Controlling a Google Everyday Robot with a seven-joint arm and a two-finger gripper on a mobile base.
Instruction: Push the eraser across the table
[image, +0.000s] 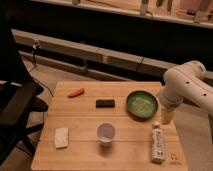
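The black eraser lies flat on the wooden table, nearer the far edge and about midway along it. To its right stands a green bowl. The gripper hangs at the right edge, just beside the bowl. I cannot tell whether it is spread or closed.

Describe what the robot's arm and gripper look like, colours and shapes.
The arm is white with thick rounded segments and small dark dots on its casing. The pale gripper hangs by the right edge of the light wooden table, beside the round green bowl.
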